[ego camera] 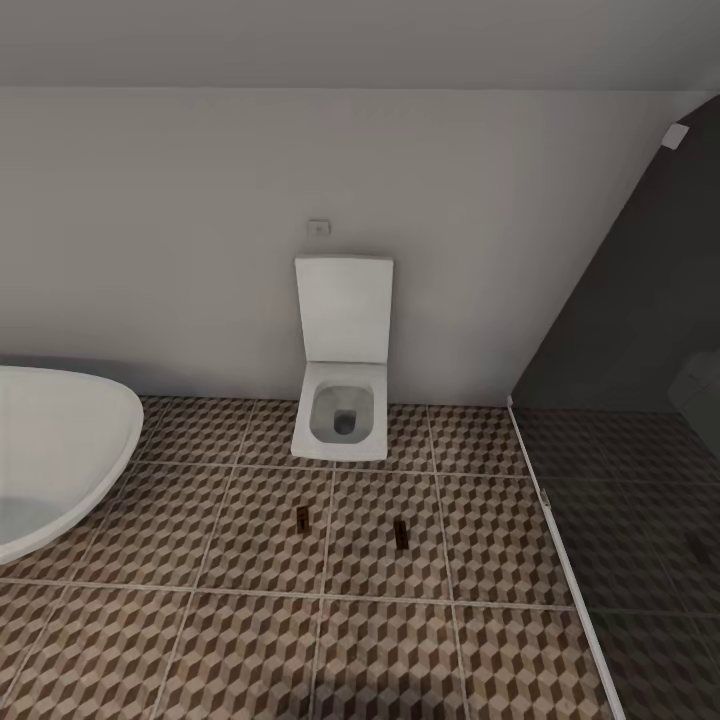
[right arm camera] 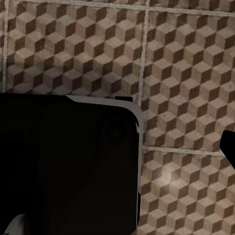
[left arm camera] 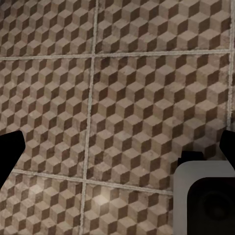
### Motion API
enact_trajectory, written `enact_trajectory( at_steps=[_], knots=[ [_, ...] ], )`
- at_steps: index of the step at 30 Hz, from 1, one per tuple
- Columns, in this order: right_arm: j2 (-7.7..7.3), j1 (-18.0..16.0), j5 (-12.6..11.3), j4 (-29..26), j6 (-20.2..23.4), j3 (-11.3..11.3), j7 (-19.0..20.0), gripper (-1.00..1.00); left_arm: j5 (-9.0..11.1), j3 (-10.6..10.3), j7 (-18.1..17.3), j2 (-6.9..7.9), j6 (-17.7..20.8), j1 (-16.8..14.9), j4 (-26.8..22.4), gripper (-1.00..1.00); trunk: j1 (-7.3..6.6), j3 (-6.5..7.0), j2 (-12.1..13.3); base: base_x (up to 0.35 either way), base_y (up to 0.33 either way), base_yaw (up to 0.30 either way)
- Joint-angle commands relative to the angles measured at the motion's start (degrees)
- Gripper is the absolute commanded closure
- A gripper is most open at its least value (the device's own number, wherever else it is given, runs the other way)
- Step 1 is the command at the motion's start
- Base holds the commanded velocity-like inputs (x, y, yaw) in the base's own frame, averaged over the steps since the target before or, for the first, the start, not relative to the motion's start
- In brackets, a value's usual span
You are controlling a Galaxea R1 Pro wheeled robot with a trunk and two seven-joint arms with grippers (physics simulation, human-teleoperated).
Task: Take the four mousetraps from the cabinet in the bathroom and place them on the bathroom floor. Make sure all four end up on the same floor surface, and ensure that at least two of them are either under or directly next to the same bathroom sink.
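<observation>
Head cam has the bathroom floor (ego camera: 250, 640) across the lower half of the frame, a white tub (ego camera: 55, 450) at the left edge, and the toilet (ego camera: 342, 400) centre against the wall. Two mousetraps are already down in front of it, one (ego camera: 302, 516) left of centre and one (ego camera: 401, 532) just right, so I'd say two are left. Both wrist cams look at bare tile; left gripper (left arm camera: 117, 152) spread wide and holding nothing, right gripper (right arm camera: 132, 147) I can't tell.
</observation>
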Motion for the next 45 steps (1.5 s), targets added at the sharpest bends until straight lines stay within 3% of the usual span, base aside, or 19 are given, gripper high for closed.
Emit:
enact_trajectory(
  at_steps=[1,45],
  knots=[
    [-0.02,0.0,-0.2,0.0,-0.2,0.2,0.2,-1.00,0.2,-0.5,0.2,-0.03,-0.3,-0.1,0.2,-1.00,0.03,-0.08,-0.1,0.000,0.000,0.000],
    [-0.02,0.0,-0.2,0.1,-0.2,0.1,0.2,-1.00,0.2,-0.5,0.2,-0.03,-0.3,-0.1,0.2,-1.00,0.03,-0.08,-0.1,0.000,0.000,0.000]
  ],
)
